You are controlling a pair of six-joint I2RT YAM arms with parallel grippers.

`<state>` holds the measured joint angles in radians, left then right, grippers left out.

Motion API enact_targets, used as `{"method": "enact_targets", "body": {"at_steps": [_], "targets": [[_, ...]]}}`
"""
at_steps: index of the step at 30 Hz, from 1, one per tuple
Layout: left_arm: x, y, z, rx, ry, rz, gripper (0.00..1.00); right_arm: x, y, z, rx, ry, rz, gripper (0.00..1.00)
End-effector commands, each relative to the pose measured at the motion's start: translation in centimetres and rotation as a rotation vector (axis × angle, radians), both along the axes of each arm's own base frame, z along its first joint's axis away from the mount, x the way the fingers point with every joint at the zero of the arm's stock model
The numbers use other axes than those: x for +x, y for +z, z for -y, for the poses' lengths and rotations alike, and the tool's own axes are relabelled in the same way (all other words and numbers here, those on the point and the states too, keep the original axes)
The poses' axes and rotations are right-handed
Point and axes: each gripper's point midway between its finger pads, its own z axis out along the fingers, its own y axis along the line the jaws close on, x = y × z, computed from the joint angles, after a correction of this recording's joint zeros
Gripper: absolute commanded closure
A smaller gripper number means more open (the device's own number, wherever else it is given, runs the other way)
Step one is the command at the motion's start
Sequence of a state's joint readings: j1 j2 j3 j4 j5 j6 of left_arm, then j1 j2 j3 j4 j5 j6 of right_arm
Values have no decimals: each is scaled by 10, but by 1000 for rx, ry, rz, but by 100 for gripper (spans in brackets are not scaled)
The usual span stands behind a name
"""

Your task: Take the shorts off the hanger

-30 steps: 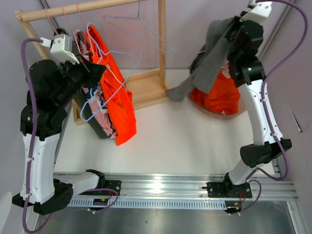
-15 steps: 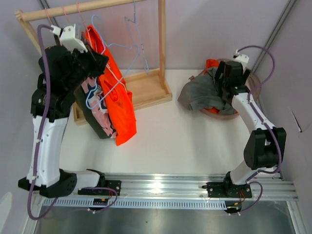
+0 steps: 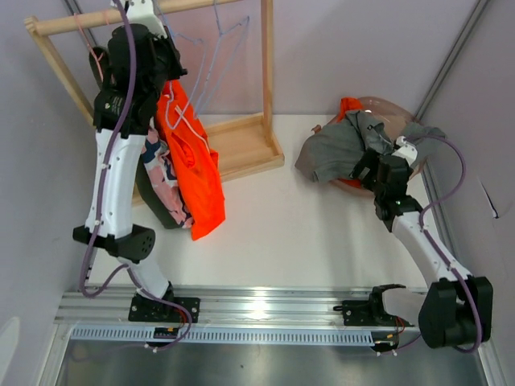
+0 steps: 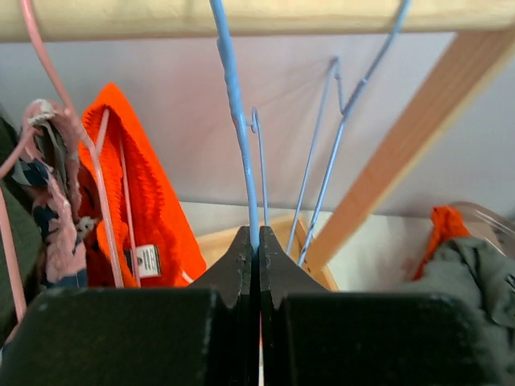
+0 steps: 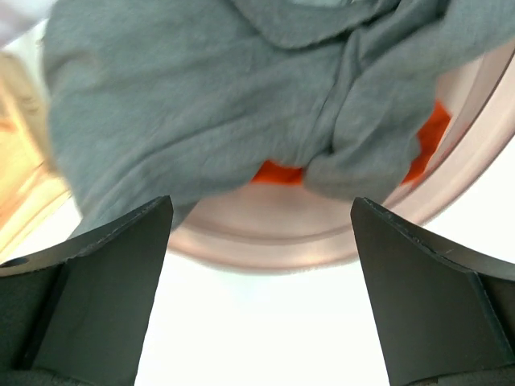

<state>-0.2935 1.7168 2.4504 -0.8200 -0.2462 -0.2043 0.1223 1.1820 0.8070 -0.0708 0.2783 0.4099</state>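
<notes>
High at the wooden rod (image 4: 241,18), my left gripper (image 4: 256,240) (image 3: 166,42) is shut on the wire of a blue hanger (image 4: 233,121). Orange shorts (image 3: 191,161) (image 4: 141,213) hang below it, with pink patterned shorts (image 3: 157,165) and dark olive shorts (image 3: 161,207) beside them. Grey shorts (image 3: 338,149) (image 5: 241,88) lie heaped over the pink basin (image 5: 322,241) on top of other orange shorts (image 3: 348,104) (image 5: 273,171). My right gripper (image 3: 362,166) (image 5: 261,205) stands open just in front of the basin with nothing between its fingers.
The wooden rack has a slanted post (image 4: 402,161) and a base frame (image 3: 241,149) on the table. Two bare blue hangers (image 4: 338,121) and several pink hangers (image 4: 40,64) hang on the rod. A grey wall stands behind the rack.
My right gripper opened and let the grey shorts drop onto the basin, then drew back low toward the near side. My left arm moved to the rod with the blue hanger.
</notes>
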Motion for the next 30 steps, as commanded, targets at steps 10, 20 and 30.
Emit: {"method": "enact_targets", "body": {"at_steps": [10,20,30], "targets": [[74,-3,-5,16,122,92,100,-39,34,-58,88,176,126,1],[57,-25,-2,-15,61,6,99,-41,33,-88,79,230,124,1],[24,-28,6,-26,-18,-30,82,-56,46,-107,63,258,135,1]]}}
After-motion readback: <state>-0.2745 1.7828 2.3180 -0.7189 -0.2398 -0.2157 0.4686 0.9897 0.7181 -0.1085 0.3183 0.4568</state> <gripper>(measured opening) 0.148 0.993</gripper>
